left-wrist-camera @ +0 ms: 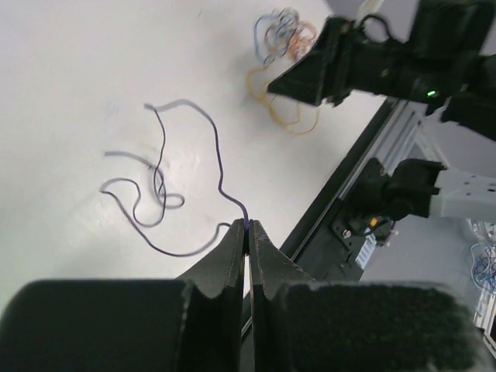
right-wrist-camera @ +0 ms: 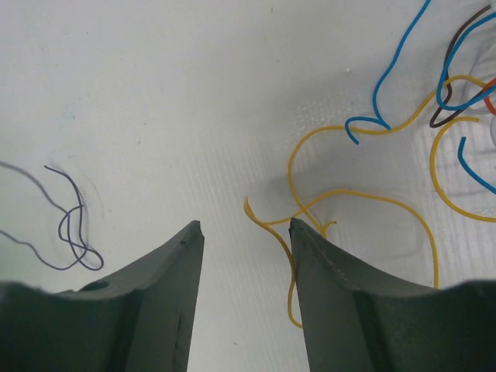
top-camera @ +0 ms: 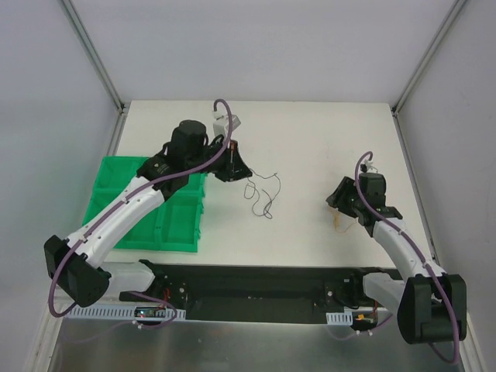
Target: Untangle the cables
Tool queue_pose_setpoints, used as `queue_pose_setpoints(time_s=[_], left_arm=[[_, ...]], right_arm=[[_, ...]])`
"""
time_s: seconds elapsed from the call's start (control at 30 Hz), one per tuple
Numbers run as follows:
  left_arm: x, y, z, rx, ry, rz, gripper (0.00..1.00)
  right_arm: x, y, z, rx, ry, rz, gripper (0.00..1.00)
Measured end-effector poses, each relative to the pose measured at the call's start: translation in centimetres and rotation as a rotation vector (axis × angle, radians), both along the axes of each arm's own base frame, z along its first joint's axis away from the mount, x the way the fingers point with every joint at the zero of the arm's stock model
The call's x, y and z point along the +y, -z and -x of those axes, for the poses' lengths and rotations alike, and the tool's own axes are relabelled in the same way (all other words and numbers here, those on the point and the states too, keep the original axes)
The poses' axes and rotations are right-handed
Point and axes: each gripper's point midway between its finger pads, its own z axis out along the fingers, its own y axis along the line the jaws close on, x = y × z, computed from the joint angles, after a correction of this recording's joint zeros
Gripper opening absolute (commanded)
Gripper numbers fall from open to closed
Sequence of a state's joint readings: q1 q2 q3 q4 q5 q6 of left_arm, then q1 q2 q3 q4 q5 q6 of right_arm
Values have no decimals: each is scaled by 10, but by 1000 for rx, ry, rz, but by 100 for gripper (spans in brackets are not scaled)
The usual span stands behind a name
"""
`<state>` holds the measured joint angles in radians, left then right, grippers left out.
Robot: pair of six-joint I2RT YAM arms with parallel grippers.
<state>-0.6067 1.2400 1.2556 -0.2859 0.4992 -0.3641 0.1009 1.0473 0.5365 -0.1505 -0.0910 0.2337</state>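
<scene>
My left gripper (top-camera: 232,164) (left-wrist-camera: 247,226) is shut on one end of a thin dark purple-grey wire (left-wrist-camera: 219,167). The wire trails off in loose loops over the white table (top-camera: 261,194) and also shows at the left of the right wrist view (right-wrist-camera: 80,203). The rest of the cables form a small multicoloured wad (left-wrist-camera: 283,35) beside my right gripper (top-camera: 346,208), with a yellow wire (left-wrist-camera: 288,122) spreading out of it. My right gripper (right-wrist-camera: 246,225) is open and empty above the table. The yellow wire (right-wrist-camera: 290,169) runs by its right fingertip (right-wrist-camera: 298,226). Blue wire (right-wrist-camera: 375,93) and bits of brown and red lie at the upper right.
A green divided bin (top-camera: 180,246) stands at the table's left, under the left arm. A small white clip sits on top of the left gripper. Black base rails (top-camera: 256,283) run along the near edge. White walls close in both sides.
</scene>
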Motion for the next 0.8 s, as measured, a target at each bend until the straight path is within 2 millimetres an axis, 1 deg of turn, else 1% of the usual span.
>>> queue_pose_setpoints(time_s=[0.1, 0.2, 0.4, 0.47, 0.57, 0.67, 0.73, 0.8], left_arm=[[5, 45, -2, 81, -33, -71, 0], [8, 77, -4, 143, -55, -128, 0], [-4, 121, -19, 249, -57, -194, 0], [-10, 135, -25, 289, -53, -212, 0], [-28, 158, -36, 352, -40, -239, 2], [-46, 184, -38, 397, -12, -277, 8], [-54, 198, -34, 423, 3, -302, 17], [-61, 211, -27, 445, 11, -329, 29]], right_arm=[[2, 1, 3, -2, -8, -3, 59], [5, 1, 3, -5, -21, -3, 62], [6, 1, 5, 1, -25, -1, 62], [5, 1, 5, 0, -24, 0, 62], [5, -1, 5, -3, -24, 0, 62], [5, -2, 5, -9, -25, -2, 62], [6, -3, 6, -12, -26, -3, 62], [6, -4, 6, -15, -27, -4, 62]])
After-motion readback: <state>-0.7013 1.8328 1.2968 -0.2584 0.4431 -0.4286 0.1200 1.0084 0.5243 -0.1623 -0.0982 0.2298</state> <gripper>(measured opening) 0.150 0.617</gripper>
